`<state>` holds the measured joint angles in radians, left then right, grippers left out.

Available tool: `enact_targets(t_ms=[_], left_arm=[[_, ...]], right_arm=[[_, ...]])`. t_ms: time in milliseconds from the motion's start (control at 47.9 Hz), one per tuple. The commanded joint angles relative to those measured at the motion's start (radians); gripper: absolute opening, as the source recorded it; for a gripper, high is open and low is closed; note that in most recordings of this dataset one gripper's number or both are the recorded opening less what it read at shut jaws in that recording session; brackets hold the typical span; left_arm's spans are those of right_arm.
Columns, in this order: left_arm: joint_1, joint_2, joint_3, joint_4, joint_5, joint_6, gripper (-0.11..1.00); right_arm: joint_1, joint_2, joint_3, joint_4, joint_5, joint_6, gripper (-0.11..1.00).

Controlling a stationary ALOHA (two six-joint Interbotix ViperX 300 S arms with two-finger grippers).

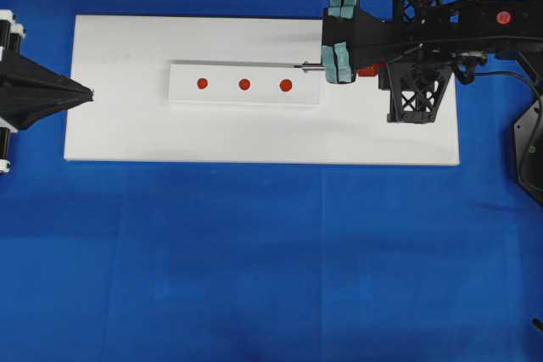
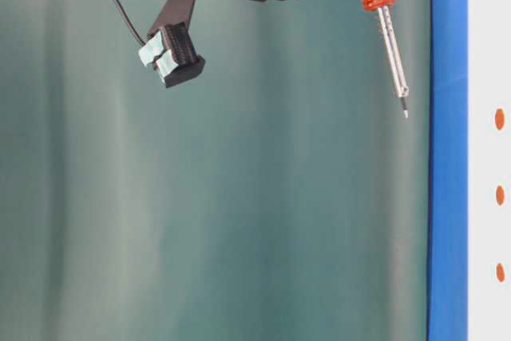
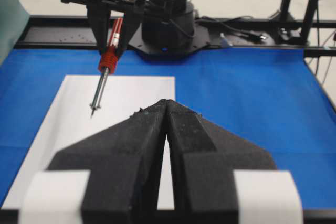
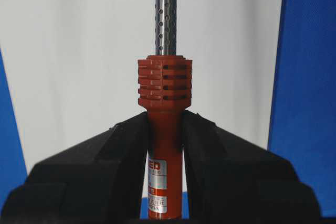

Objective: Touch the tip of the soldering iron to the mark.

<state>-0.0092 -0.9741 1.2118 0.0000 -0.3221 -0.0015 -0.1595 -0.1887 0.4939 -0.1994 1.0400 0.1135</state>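
Soldering iron (image 4: 165,103): red-orange handle sitting clamped between the black jaws of the right gripper (image 4: 165,145), perforated silver shaft pointing away toward the white board (image 1: 127,125); tip hanging in the air above the right end of the raised white strip (image 1: 182,91). Mark (image 1: 244,85): middle red dot of three on that strip, lying untouched. Left gripper (image 3: 166,129): jaws pressed together on nothing, resting at the board's left edge over the blue tabletop (image 1: 254,252).
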Motion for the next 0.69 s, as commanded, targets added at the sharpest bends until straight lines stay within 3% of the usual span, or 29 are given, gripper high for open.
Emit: enact_targets(t_ms=[0, 669], left_arm=[[-0.002, 0.009, -0.009, 0.002, -0.009, -0.002, 0.0], [-0.002, 0.009, -0.008, 0.002, -0.009, 0.0, 0.0]], right_arm=[[0.002, -0.023, -0.014, 0.0, -0.003, 0.0, 0.06], [0.002, 0.018, 0.003, 0.009, -0.035, 0.006, 0.06]])
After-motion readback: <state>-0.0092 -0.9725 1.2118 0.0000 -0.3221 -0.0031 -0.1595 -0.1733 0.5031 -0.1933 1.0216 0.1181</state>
